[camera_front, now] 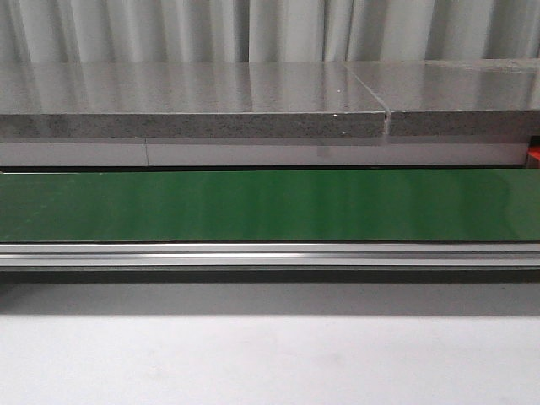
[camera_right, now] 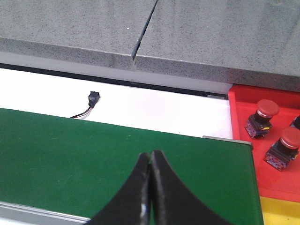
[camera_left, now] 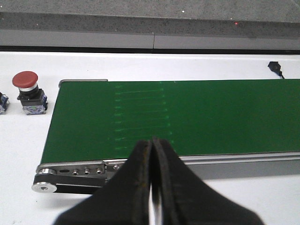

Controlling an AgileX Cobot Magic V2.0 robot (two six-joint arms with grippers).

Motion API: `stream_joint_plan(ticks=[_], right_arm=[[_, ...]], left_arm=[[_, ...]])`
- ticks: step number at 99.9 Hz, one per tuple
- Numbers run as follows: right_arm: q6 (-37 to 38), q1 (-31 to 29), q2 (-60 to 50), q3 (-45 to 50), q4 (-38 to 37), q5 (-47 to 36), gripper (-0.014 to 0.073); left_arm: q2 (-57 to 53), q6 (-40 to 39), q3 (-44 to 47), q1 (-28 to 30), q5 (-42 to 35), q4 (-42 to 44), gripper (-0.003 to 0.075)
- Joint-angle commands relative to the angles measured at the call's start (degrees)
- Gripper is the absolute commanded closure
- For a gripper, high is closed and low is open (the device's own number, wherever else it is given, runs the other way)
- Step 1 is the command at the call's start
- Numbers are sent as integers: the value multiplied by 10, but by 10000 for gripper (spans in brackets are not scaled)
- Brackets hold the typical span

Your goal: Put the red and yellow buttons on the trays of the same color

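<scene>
In the left wrist view a red button (camera_left: 26, 80) on a black base stands on the white table beside the end of the green belt (camera_left: 178, 117). My left gripper (camera_left: 152, 140) is shut and empty at the belt's near edge. The right wrist view shows the red tray (camera_right: 243, 115) past the belt's other end, holding two red buttons (camera_right: 267, 108) (camera_right: 289, 139). A strip of the yellow tray (camera_right: 281, 208) lies next to the red one. My right gripper (camera_right: 151, 153) hangs over the belt (camera_right: 93, 154), shut on nothing. No yellow button shows. Neither gripper appears in the front view.
The green belt (camera_front: 270, 205) runs across the front view with an aluminium rail (camera_front: 270, 253) along its near side. A grey stone ledge (camera_front: 194, 101) stands behind it. A small black connector with wires (camera_right: 93, 98) lies on the white table behind the belt.
</scene>
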Motion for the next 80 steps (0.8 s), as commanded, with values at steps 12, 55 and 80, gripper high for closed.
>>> stream_joint_plan(ticks=[12,55,80], right_arm=[[-6,1,-1,-13,4,-36,660],[-6,1,-1,-13,4,-36,660],[-6,1,-1,-13,4,-36,660]], left_arm=[[2,0,-15,-5,-42,-8,739],[2,0,-15,-5,-42,-8,98],[2,0,-15,-5,-38,-12,61]])
